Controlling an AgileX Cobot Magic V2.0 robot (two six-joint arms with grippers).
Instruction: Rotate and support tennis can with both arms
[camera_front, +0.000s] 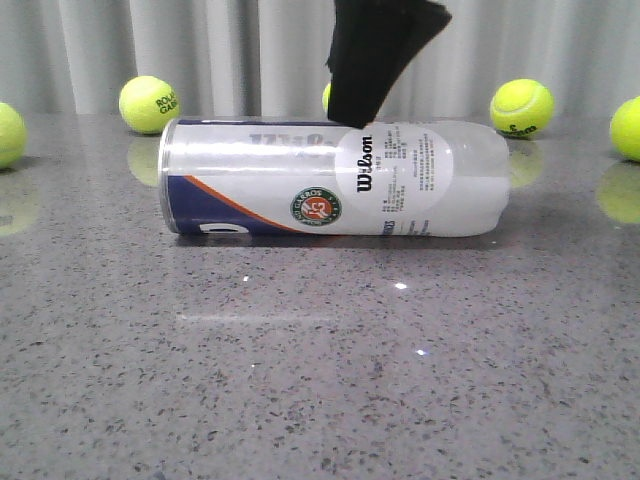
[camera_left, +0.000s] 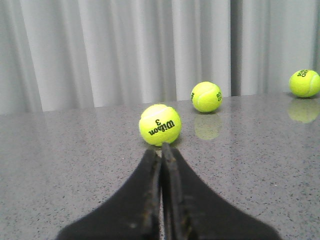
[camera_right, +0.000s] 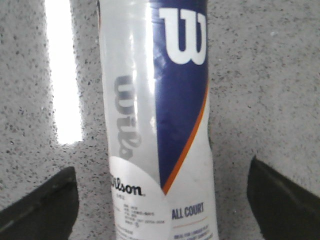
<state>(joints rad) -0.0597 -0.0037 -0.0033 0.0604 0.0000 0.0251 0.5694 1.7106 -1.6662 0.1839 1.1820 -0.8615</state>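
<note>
Bare table (camera_front: 320, 380) is left before the tennis can (camera_front: 330, 178); behind it, passage is narrowed by tennis balls (camera_front: 148, 104), apparently well apart.

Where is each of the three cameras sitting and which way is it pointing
Front view: low, facing forward across the table at the lying tennis can; a black arm hangs over it.
Left wrist view: on the left arm, looking level over the tabletop at tennis balls and curtain; left gripper fingers together.
Right wrist view: on the right arm, looking down at the can; right gripper fingers apart, straddling it.
Shared: front and right wrist both show the can.
</note>
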